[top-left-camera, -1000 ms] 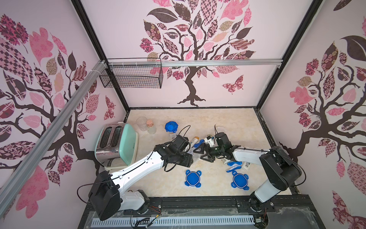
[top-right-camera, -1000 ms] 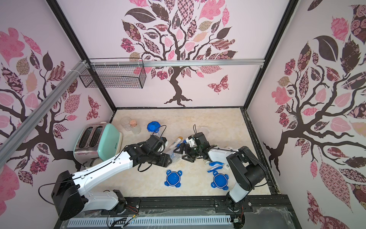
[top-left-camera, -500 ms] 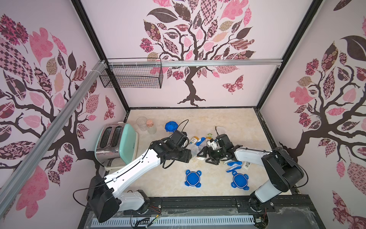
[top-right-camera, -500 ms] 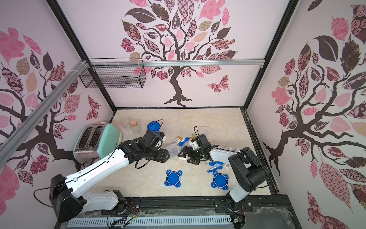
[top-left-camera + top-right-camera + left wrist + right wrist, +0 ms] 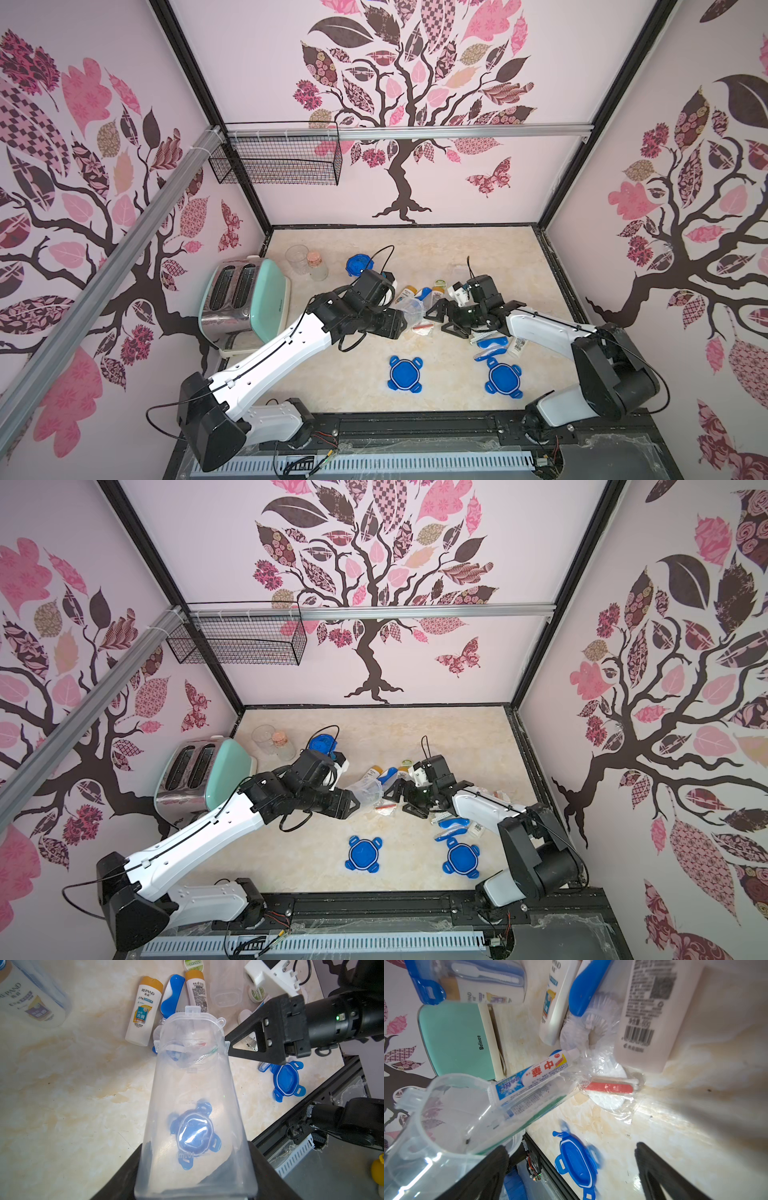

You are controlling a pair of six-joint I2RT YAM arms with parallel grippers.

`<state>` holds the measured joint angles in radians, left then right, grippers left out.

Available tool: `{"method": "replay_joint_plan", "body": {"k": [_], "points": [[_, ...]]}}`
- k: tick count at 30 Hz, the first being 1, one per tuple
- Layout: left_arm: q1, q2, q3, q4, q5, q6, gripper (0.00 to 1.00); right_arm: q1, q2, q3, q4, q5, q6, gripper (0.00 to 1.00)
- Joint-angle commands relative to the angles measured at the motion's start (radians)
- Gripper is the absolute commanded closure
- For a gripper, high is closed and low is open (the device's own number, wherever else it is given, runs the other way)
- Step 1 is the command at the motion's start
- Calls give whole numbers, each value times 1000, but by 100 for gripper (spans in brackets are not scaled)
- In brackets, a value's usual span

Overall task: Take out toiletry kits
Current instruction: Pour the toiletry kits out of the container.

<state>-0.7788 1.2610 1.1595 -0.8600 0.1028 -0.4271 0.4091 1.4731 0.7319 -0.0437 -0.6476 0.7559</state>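
Well to the left of the tipped clear canister (image 5: pixel 193 1088) stands the toaster (image 5: pixel 245 299), clear of the work. The left pincer (image 5: pixel 196 1145) is clamped on the canister's closed end and holds it tilted, open mouth down toward the surface (image 5: pixel 478 257). A toothpaste tube (image 5: pixel 529 1076) lies half in that mouth, crimped end inside and cap end out. Just past the mouth a clear-wrapped packet (image 5: pixel 610 1086) lies on the surface. Beyond it a blue brush (image 5: pixel 172 995) lies between two white bottles (image 5: pixel 144 1016). To the canister's right, facing its mouth, the right pincer (image 5: pixel 441 321) hovers with jaws wide apart and nothing in them.

The tube lies ahead of the right pincer, its long axis slanting across the line between the jaws. I judge the free right arm the nearer one, though it would likely need some wrist turn.

Whether anything more sits deeper in the canister is hard to tell: the walls glare and a blue lid (image 5: pixel 405 373) shows through them. A green-topped tub (image 5: pixel 193 964) is cut by the frame edge, and the items under the right arm are partly hidden.
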Motion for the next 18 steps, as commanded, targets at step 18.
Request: {"method": "replay_joint_plan", "body": {"k": [18], "points": [[0, -53, 131, -44, 27, 41, 100, -59, -110, 20, -65, 61, -41, 3]]}}
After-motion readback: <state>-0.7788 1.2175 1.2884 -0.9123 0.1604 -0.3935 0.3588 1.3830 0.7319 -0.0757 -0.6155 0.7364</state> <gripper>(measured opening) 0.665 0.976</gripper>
